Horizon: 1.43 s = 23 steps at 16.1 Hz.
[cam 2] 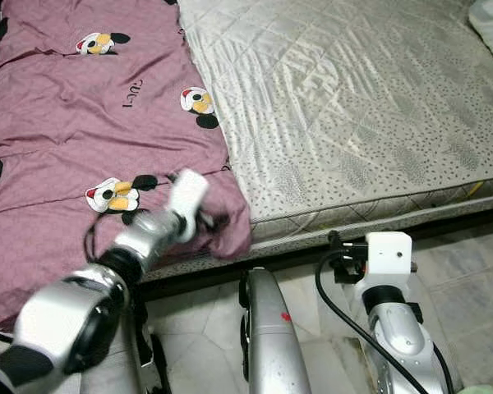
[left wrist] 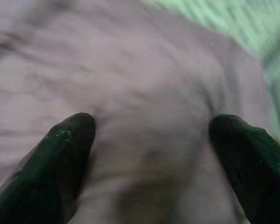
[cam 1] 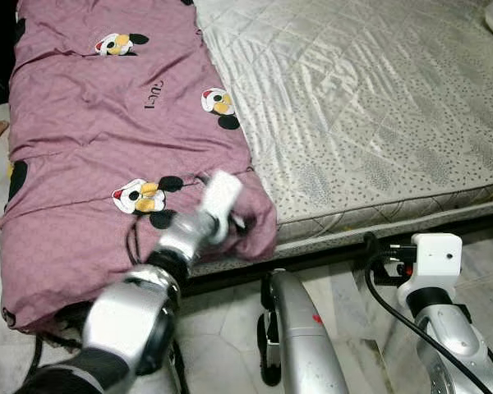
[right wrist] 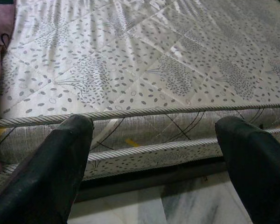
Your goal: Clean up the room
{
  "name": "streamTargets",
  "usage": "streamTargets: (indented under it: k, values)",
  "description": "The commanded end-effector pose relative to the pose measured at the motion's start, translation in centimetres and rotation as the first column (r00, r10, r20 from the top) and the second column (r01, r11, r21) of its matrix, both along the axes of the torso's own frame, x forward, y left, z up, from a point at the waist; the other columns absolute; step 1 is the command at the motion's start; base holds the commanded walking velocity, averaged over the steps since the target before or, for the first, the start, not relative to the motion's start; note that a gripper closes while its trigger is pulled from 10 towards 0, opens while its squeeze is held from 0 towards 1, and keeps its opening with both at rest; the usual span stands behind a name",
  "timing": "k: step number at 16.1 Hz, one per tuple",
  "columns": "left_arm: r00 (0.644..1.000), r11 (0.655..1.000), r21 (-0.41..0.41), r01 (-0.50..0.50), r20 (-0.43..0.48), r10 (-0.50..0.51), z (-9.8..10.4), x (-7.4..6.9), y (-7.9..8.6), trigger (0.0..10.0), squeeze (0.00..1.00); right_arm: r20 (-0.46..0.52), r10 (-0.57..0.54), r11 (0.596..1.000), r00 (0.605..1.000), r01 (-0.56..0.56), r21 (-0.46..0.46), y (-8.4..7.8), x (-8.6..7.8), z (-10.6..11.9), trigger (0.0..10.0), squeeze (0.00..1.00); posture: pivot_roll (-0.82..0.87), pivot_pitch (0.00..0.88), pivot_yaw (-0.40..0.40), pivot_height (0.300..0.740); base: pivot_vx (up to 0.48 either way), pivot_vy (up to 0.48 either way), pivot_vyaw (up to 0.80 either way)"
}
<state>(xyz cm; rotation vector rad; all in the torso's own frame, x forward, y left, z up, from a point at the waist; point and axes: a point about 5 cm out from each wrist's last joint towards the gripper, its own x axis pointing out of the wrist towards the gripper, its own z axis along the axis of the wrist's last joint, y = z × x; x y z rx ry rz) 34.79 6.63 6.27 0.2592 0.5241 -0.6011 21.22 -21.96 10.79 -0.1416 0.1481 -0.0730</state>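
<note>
bare mattress, pink blanket on its left half | left gripper wide over blanket corner; right gripper wide, idle | risk: fingers may pinch only thin cloth; it slips

Mauve blanket with cartoon-mouse prints; pale quilted mattress, grey leaf speckles

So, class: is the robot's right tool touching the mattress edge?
Apart. The right wrist view shows the right tool open, floor and a dark gap lying between its fingers and the mattress side.
</note>
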Motion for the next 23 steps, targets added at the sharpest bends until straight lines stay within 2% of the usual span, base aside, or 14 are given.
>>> streamTargets:
  k: [1,4,6,10,12,13,14,15,17,18,19,20,21,23]
  values:
    - [0.993,0.996,0.051,0.069,-0.101,-0.063,-2.3,-1.7,-0.1,10.0,0.00,-0.011,0.001,1.000,1.000,-0.001,0.001,-0.1,-0.2,0.0,10.0,0.00,-0.23,0.269,-0.055,0.589,0.000,0.000,0.00]
    - [0.984,0.985,0.103,0.138,-0.126,-0.124,-3.7,-2.9,-0.2,10.0,0.00,0.004,0.004,1.000,1.000,-0.004,0.003,0.1,0.3,0.1,10.0,0.00,-0.22,0.255,-0.049,0.589,0.000,0.000,0.00]
    - [0.996,0.995,0.043,0.094,0.000,-0.094,-1.8,-1.5,-0.1,10.0,0.00,0.032,-0.005,1.000,0.999,0.005,0.007,0.1,0.8,0.5,10.0,0.00,-0.21,0.244,-0.044,0.589,0.000,0.000,0.00]
    - [0.961,0.993,-0.032,0.116,0.255,-0.104,2.0,0.4,1.1,10.0,0.00,0.094,0.006,0.999,0.996,-0.010,0.033,1.2,2.7,1.2,10.0,0.00,-0.14,0.218,-0.027,0.589,0.000,0.000,0.00]
    - [0.915,0.990,-0.082,0.117,0.396,-0.075,3.7,0.6,1.9,10.0,0.00,0.105,0.010,0.999,0.994,-0.014,0.042,1.5,3.2,1.2,10.0,0.00,-0.12,0.210,-0.024,0.589,0.000,0.000,0.00]
    - [0.862,0.986,-0.104,0.129,0.503,-0.060,5.2,0.3,2.4,10.0,0.00,0.110,0.011,0.999,0.994,-0.017,0.050,1.6,3.5,1.2,10.0,0.00,-0.11,0.206,-0.024,0.589,0.000,0.000,0.00]
    - [0.825,0.981,-0.110,0.159,0.561,-0.071,6.4,-0.1,2.4,10.0,0.00,0.112,0.016,0.998,0.994,-0.022,0.055,1.7,3.8,1.1,10.0,0.00,-0.09,0.203,-0.028,0.589,0.000,0.000,0.00]
    - [0.789,0.965,-0.190,0.182,0.614,-0.028,8.6,-0.8,2.6,10.0,0.00,0.112,0.030,0.997,0.993,-0.037,0.061,1.9,4.3,1.0,10.0,0.00,-0.07,0.197,-0.032,0.589,0.000,0.000,0.00]
    - [0.760,0.950,-0.253,0.183,0.650,0.027,10.4,-2.0,3.4,10.0,0.00,0.108,0.048,0.996,0.993,-0.055,0.065,2.2,4.8,0.8,10.0,0.00,-0.06,0.195,-0.031,0.589,0.000,0.000,0.00]
    - [0.765,0.948,-0.297,0.118,0.636,0.104,10.6,-3.0,4.8,10.0,0.00,0.101,0.059,0.996,0.993,-0.066,0.067,2.5,5.3,0.6,10.0,0.00,-0.04,0.192,-0.031,0.589,0.000,0.000,0.00]
    - [0.766,0.942,-0.336,0.005,0.607,0.212,9.7,-4.5,7.0,10.0,0.00,0.099,0.068,0.995,0.993,-0.076,0.071,2.7,5.8,0.4,10.0,0.00,-0.02,0.194,-0.031,0.589,0.000,0.000,0.00]
    - [0.765,0.939,-0.344,-0.031,0.596,0.243,9.3,-5.0,7.7,10.0,0.00,0.100,0.071,0.994,0.993,-0.078,0.073,2.8,6.0,0.4,10.0,0.00,-0.01,0.194,-0.032,0.589,0.000,0.000,0.00]
    - [0.762,0.923,-0.328,-0.200,0.540,0.357,7.1,-6.6,10.3,10.0,0.00,0.098,0.085,0.992,0.992,-0.094,0.085,3.3,6.5,0.2,10.0,0.00,0.01,0.195,-0.036,0.589,0.000,0.000,0.00]
    - [0.758,0.891,-0.311,-0.331,0.475,0.447,5.5,-8.8,12.6,10.0,0.00,0.087,0.142,0.982,0.986,-0.151,0.110,4.9,7.3,-0.2,10.0,0.00,0.04,0.198,-0.048,0.589,0.000,0.000,0.00]
